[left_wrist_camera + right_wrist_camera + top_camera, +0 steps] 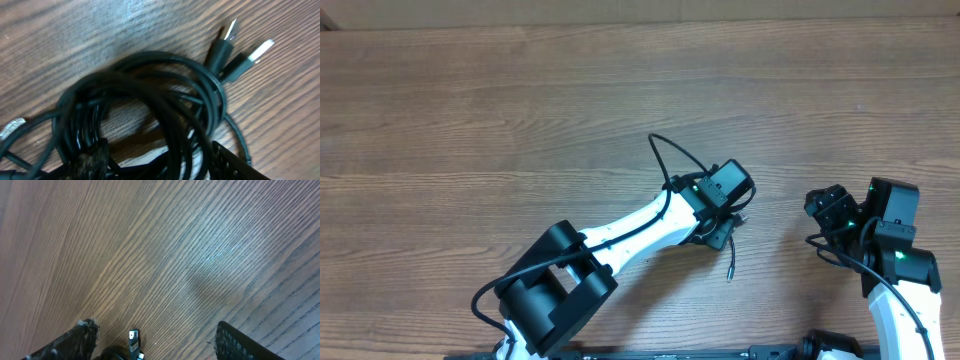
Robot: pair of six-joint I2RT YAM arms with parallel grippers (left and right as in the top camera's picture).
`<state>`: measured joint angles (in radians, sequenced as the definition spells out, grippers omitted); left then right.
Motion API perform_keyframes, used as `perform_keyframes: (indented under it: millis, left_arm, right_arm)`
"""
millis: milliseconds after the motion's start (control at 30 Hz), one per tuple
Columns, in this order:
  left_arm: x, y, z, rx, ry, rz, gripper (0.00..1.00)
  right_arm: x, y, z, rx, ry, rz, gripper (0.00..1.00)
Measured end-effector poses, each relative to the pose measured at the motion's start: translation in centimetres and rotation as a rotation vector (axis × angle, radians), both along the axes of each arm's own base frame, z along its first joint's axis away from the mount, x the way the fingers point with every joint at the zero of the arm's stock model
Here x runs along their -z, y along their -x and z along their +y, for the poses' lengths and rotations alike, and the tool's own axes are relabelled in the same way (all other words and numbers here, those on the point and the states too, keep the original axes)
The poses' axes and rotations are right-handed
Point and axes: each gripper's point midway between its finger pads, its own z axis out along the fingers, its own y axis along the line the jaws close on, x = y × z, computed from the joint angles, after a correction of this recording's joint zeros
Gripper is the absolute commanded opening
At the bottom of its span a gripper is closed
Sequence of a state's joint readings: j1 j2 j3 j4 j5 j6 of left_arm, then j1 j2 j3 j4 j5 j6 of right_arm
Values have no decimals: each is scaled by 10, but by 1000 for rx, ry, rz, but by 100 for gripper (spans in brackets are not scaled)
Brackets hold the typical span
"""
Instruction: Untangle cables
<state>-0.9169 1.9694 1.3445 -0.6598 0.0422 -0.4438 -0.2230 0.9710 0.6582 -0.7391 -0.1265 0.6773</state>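
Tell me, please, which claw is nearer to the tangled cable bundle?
Left. The left claw sits directly over the cable bundle, with its fingers on either side of the coils. The right claw stands off to the bundle's side, with bare table between them.

A brown wood-grain worktop (520, 90) fills the view. The left arm (640, 232), white with a bulky black base at the lower left, slants up and to the right, and its black left hand (720, 200) sits over a small dark clump of cables (713, 236). One loose end trails down from the clump onto the bare wood and finishes in a small plug (730, 273). The right arm (895, 310) rises from the lower right corner. Its black right hand (828, 208) is well apart from the clump, with bare wood between them.
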Motion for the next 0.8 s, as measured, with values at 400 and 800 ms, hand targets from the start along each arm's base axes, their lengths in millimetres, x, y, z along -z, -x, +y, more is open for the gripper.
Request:
perform_keyframes:
  millis: [400,800]
  left_arm:
    - [4,1,-4,-20,22,2,23]
    - [1,1,2,-20,1,15,4]
  right_arm:
    - [0,0,0,0,0,-1,74]
    - [-1,-2,4,-27,-12,-10,77]
